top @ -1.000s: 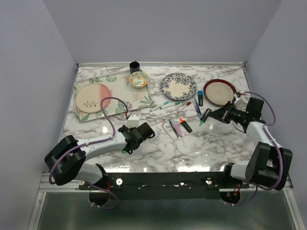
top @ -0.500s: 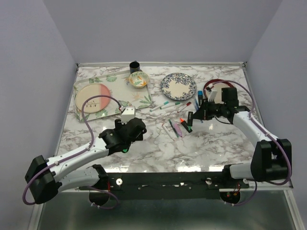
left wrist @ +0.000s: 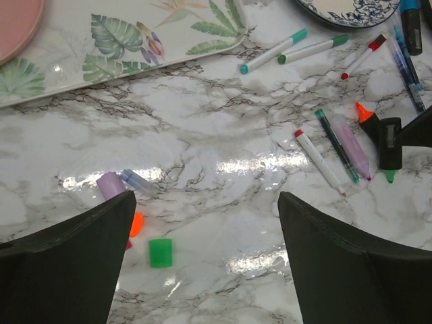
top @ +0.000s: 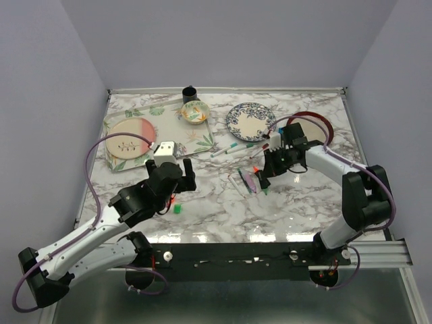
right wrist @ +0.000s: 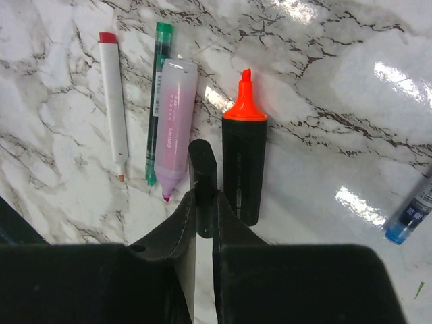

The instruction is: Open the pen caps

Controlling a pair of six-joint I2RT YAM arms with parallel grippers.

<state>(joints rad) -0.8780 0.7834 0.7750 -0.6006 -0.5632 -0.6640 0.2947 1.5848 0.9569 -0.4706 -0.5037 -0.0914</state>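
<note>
L gripper [left wrist: 206, 202] gapes wide, empty, above loose pen caps [left wrist: 160, 252]. R gripper [right wrist: 204, 199] is nearly shut, pinching green-tipped highlighter [left wrist: 389, 138], axis parallel w/ orange highlighter [right wrist: 243, 169] just beside. We judge teal-ended pens [left wrist: 273, 50] nearer R arm.

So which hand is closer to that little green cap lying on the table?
Left. The left hand hovers open over the green cap; the right hand is away among the pens, gripping a black highlighter.
</note>
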